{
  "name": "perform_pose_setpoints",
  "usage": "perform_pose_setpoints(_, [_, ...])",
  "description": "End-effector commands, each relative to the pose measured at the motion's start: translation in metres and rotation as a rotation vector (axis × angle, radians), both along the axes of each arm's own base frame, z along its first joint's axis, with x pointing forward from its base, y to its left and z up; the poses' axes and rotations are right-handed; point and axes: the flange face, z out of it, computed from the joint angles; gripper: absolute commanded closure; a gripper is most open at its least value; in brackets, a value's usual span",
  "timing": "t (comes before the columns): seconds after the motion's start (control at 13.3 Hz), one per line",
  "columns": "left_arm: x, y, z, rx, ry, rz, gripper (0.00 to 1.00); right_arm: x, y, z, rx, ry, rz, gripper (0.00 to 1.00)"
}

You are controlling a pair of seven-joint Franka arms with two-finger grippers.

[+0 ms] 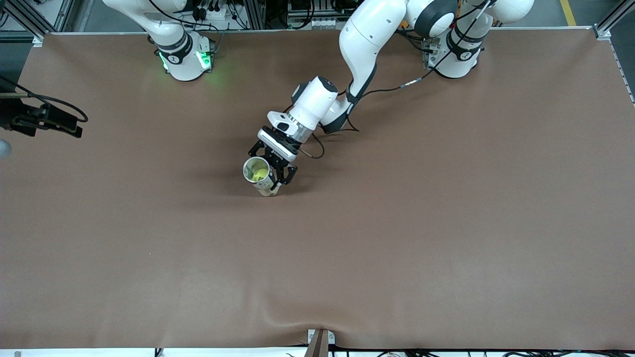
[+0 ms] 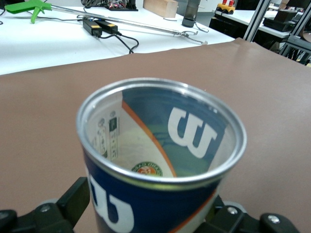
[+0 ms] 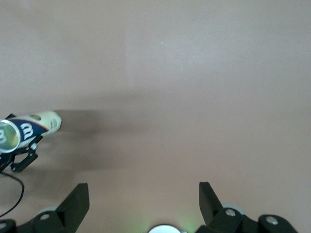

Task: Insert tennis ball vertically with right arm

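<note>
Left tool [image 1: 279, 171] is open around the tennis can [image 1: 260, 175], upright mid-tabletop [image 1: 446, 223]; yellow ball [image 1: 258, 174] sits inside. Can: blue, white W logo, silver rim. Right tool [image 3: 141, 204] spread wide, holding nothing, over bare tabletop.

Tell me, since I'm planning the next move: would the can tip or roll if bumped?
Probably tippy: the can is tall and narrow, between the left gripper's open fingers. Toppled, its round wall would likely roll. It looks light, thin-walled with an open metal rim. The right gripper is open, empty, high above the table.
</note>
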Motion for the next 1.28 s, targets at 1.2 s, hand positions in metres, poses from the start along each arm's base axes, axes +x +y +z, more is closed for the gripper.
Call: perform_pose_setpoints(1.2, [-0.008,0.004,-0.007,-0.030,0.094,0.063,0.00,-0.079,-0.011,-0.025,0.006,-0.118,0.008,0.00])
